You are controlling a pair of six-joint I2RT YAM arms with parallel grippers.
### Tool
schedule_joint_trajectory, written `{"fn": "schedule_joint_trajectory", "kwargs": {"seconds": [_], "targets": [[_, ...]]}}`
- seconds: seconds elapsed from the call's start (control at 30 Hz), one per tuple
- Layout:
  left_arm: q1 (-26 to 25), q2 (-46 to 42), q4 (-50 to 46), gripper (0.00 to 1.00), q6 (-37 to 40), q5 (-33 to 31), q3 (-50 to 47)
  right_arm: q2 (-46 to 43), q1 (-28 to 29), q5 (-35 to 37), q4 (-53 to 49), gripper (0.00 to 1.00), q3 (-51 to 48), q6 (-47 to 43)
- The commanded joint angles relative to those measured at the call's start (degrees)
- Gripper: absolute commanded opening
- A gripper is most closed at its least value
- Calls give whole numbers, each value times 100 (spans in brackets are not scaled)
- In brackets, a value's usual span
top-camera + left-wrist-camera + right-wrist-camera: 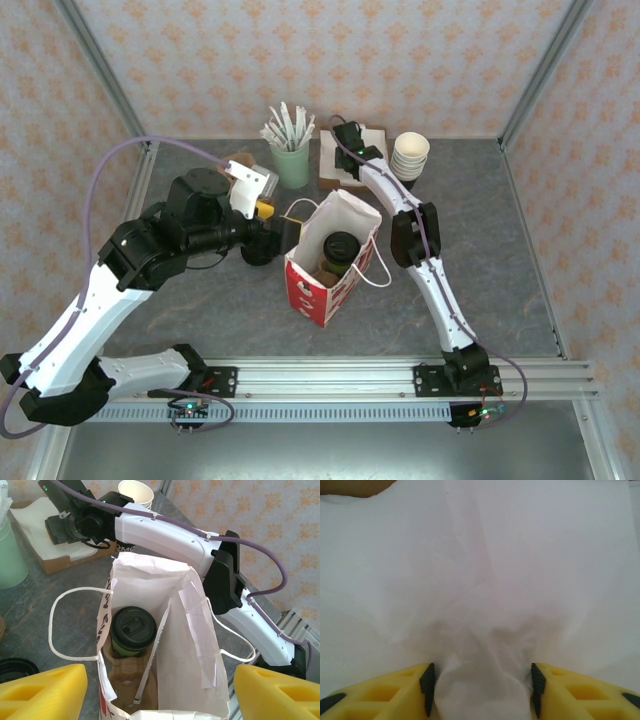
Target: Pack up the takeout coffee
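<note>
Right wrist view, right end effector [480, 677] pinching bunched napkin [485, 605], fingers [385, 695] partly cropped

1 red-and-white paper bag [312, 292] at frame centre, 1 takeout coffee [340, 250] inside. Across the top: 1 green cup [293, 168] of uncountable white sticks [285, 125], 1 tray [55, 566] of white napkins [30, 530], 1 stack of cream cups [410, 155]. 1 stack of black lids [15, 667], lower left.

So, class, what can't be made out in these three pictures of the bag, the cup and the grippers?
- Olive-green paper cup with black plastic lid: lower sides hidden by the brown cardboard cup holder, left wrist view.
- Right gripper: whether it grips the white paper napkin yet; blurred close-up, right wrist view.
- Left gripper: yellow fingers cut off by the bottom edge, left wrist view.
</note>
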Motion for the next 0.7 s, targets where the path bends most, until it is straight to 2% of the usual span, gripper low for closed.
{"fn": "schedule_joint_trajectory", "kwargs": {"seconds": [0.0,0.1,0.5,0.67], "targets": [[-55,-118,34,77,-43,-155,-46,-147,-39,-78,106,48,5,18],[-55,-126,42,77,-65,-138,-68,-255,-32,-72,195,41,25,-18],[-48,-190,74,77,-82,-145,-138,-1045,-32,-59,222,33,224,-249],[-51,-189,82,77,-89,-132,-125,-1392,-36,-30,212,27,278,-398]]}}
